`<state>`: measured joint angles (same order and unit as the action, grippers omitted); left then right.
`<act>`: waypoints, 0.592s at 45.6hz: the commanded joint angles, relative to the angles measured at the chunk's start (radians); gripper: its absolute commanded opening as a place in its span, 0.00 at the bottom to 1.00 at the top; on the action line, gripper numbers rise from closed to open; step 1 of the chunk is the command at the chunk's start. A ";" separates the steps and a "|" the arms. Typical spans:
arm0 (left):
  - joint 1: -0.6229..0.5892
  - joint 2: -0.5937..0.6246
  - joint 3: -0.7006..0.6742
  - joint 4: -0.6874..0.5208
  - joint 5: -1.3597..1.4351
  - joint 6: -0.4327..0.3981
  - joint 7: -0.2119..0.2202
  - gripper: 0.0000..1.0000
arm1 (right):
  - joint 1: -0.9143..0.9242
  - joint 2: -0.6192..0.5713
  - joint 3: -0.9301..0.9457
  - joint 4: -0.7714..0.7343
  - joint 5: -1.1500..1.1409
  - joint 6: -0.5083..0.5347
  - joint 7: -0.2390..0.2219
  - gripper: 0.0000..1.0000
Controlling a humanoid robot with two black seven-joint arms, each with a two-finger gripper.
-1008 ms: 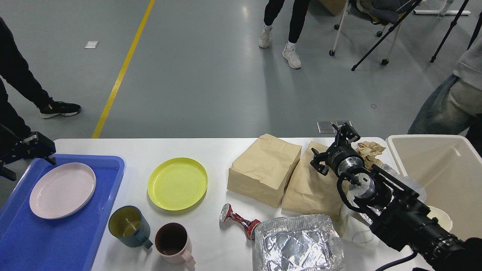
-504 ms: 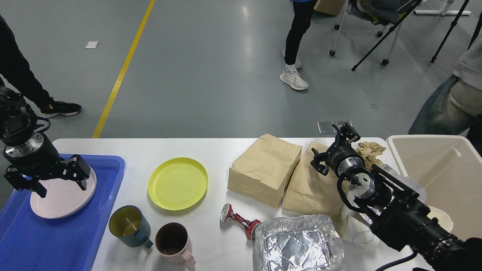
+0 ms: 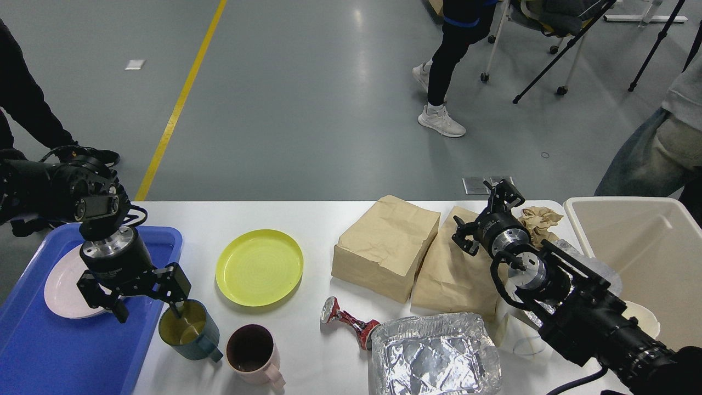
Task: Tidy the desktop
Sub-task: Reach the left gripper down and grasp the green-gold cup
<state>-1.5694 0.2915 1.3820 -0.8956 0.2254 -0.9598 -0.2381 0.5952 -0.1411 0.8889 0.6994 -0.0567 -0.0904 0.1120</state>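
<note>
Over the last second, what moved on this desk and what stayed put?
The left gripper swung in from the left edge, crossed over the pink plate on the blue tray, and now hangs open at the teal mug, one finger over its rim. It grips nothing. The right gripper stayed open above the paper bags. Yellow plate, pink mug, crushed can and foil tray did not shift.

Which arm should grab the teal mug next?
Left. The left hand hangs open right at the teal mug, beside the blue tray. The right hand is far across the desktop, over the paper bags.
</note>
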 commanded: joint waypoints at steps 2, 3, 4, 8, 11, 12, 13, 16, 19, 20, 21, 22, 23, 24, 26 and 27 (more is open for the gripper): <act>0.011 -0.041 0.005 0.007 -0.001 0.000 -0.001 0.96 | 0.000 0.000 0.001 -0.001 0.000 0.000 0.000 1.00; 0.012 -0.045 0.008 0.009 -0.001 0.000 -0.001 0.96 | 0.000 0.000 0.001 0.000 0.000 0.000 0.000 1.00; 0.012 -0.049 0.009 0.009 0.000 0.000 0.000 0.96 | 0.000 0.000 0.001 0.000 0.000 0.000 0.000 1.00; 0.026 -0.052 0.012 0.014 -0.001 0.000 0.000 0.96 | 0.000 0.000 0.001 0.000 0.000 0.000 0.000 1.00; 0.043 -0.054 0.014 0.018 0.000 0.000 -0.001 0.96 | 0.000 0.000 0.001 0.000 0.000 0.000 0.000 1.00; 0.046 -0.058 0.014 0.018 0.000 0.000 -0.001 0.96 | 0.000 0.000 -0.001 0.000 0.000 0.000 0.000 1.00; 0.049 -0.061 0.014 0.018 0.002 0.000 -0.001 0.96 | 0.000 0.000 0.001 0.000 0.000 0.000 0.000 1.00; 0.051 -0.069 0.017 0.018 0.002 0.000 0.000 0.96 | 0.000 0.000 -0.001 0.000 0.000 0.000 0.000 1.00; 0.052 -0.069 0.019 0.018 0.003 0.000 0.000 0.96 | 0.000 0.000 -0.001 0.000 0.000 0.000 0.000 1.00; 0.054 -0.069 0.019 0.020 0.003 0.000 0.000 0.96 | 0.000 0.000 0.001 0.000 0.000 0.000 0.000 1.00; 0.055 -0.069 0.019 0.021 0.003 0.000 0.000 0.96 | 0.000 0.000 0.001 0.000 0.000 0.000 0.000 1.00; 0.058 -0.069 0.019 0.024 0.003 0.000 0.000 0.96 | 0.000 0.000 -0.001 0.000 0.000 0.000 0.000 1.00; 0.058 -0.069 0.019 0.030 0.003 0.000 0.000 0.96 | 0.000 0.000 -0.001 0.000 0.000 0.000 0.000 1.00; 0.058 -0.069 0.020 0.036 0.003 0.000 0.000 0.96 | 0.000 0.000 0.001 0.000 0.000 0.000 0.000 1.00; 0.063 -0.069 0.023 0.050 0.003 0.000 -0.001 0.96 | 0.000 0.000 -0.001 0.000 0.000 0.000 0.000 1.00; 0.068 -0.069 0.023 0.059 0.003 0.000 0.000 0.96 | 0.000 0.000 0.001 0.000 0.000 0.000 0.000 1.00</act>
<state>-1.5122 0.2225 1.4009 -0.8671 0.2283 -0.9598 -0.2380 0.5952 -0.1411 0.8891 0.6993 -0.0568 -0.0904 0.1119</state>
